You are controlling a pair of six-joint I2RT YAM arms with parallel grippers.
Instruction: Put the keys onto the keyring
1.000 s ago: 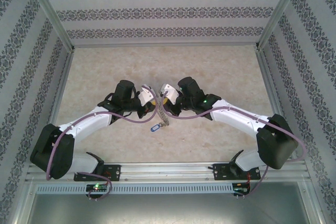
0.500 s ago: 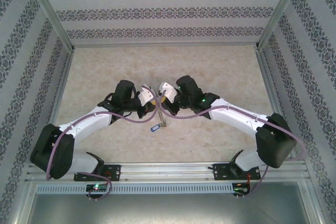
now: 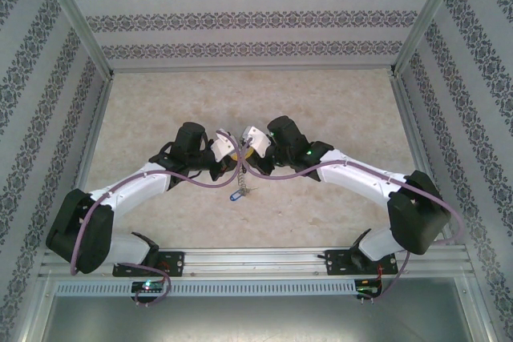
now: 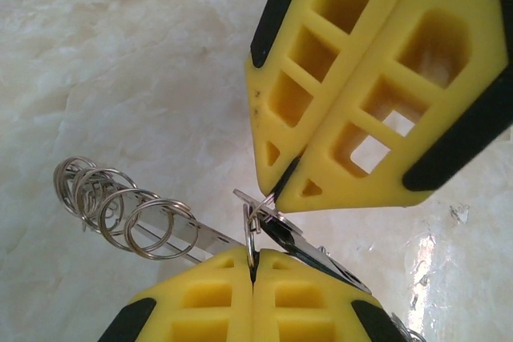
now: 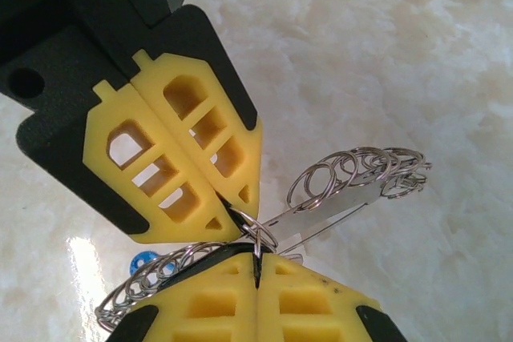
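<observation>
Both my hands are pinched tight, tip to tip, above the middle of the table (image 3: 337,110). My left gripper (image 4: 252,263) and right gripper (image 5: 256,266) each nip the keyring (image 4: 120,214) where they meet. It is thin silvery wire strung with many small loops, fanning out sideways and dangling below. One blue key (image 3: 235,195) tag hangs lowest. The other pieces are too small to tell key from loop, but the join itself is visible between the fingertips.
</observation>
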